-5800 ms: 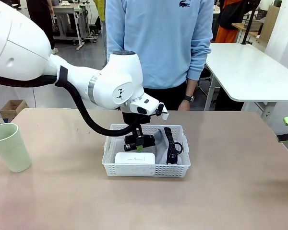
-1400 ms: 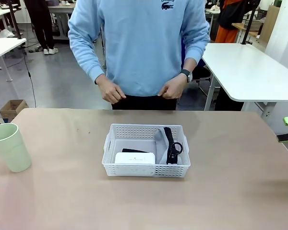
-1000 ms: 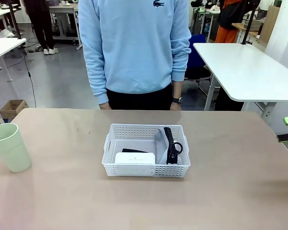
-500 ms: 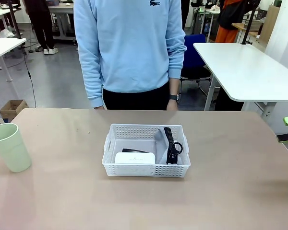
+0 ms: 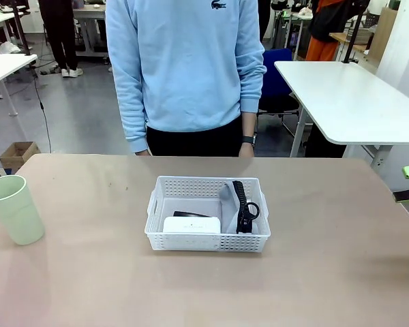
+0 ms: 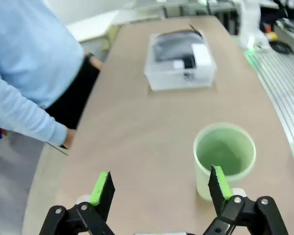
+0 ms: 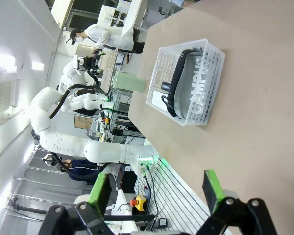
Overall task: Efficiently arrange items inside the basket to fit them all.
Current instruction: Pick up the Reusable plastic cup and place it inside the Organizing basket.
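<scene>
With strip (image 5: 191,225), pouch (image 5: 225,193) and, we think, stapler (image 5: 191,214) in the basket (image 5: 208,242), only the cup (image 6: 224,155) is outside, standing on the surface (image 5: 327,272) well apart, so our left gripper (image 6: 160,180), wide open and empty like the right gripper (image 7: 157,182), must centre on it and close.

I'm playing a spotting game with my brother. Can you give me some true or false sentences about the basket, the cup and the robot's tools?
1. The pale green cup stands upright on the table, outside the basket. True.
2. The white power strip lies on the table beside the basket. False: it lies inside the basket.
3. The left tool is open and holds nothing. True.
4. The person is holding the grey pouch. False: the pouch lies in the basket.
5. The right tool is shut on the black stapler. False: it is open and empty, and the stapler lies in the basket.
</scene>
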`<action>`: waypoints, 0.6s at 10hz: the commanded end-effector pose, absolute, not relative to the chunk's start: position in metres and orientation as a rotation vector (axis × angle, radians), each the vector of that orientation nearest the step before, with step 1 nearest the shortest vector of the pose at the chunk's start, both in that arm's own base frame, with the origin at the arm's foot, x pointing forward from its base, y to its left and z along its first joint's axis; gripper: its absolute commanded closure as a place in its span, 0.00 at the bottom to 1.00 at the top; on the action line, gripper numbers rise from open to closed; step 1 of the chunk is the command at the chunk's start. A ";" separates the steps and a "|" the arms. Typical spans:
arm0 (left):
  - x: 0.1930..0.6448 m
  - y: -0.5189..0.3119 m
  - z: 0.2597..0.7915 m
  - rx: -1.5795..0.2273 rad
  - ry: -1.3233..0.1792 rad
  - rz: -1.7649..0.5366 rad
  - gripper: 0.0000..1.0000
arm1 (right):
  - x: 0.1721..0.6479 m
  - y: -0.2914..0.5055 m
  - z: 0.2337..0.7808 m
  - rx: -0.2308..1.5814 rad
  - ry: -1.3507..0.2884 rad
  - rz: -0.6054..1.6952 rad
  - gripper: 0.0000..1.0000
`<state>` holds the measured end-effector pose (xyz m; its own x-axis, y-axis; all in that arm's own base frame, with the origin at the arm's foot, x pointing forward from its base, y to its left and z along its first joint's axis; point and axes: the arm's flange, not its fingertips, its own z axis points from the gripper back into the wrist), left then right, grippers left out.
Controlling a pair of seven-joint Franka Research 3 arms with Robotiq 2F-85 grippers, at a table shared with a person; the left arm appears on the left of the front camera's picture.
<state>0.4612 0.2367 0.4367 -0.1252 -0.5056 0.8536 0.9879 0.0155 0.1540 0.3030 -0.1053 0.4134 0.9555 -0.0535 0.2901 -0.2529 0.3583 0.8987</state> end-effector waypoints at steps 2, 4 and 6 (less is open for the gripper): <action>0.443 0.263 0.394 -0.716 -0.921 -1.578 0.00 | 0.302 -0.107 0.415 1.207 -0.303 0.147 0.00; 0.437 0.256 0.363 -0.804 -0.849 -1.592 0.00 | 0.302 -0.107 0.415 1.207 -0.303 0.147 0.00; 0.431 0.238 0.329 -0.947 -0.780 -1.564 0.00 | 0.302 -0.107 0.415 1.207 -0.303 0.147 0.00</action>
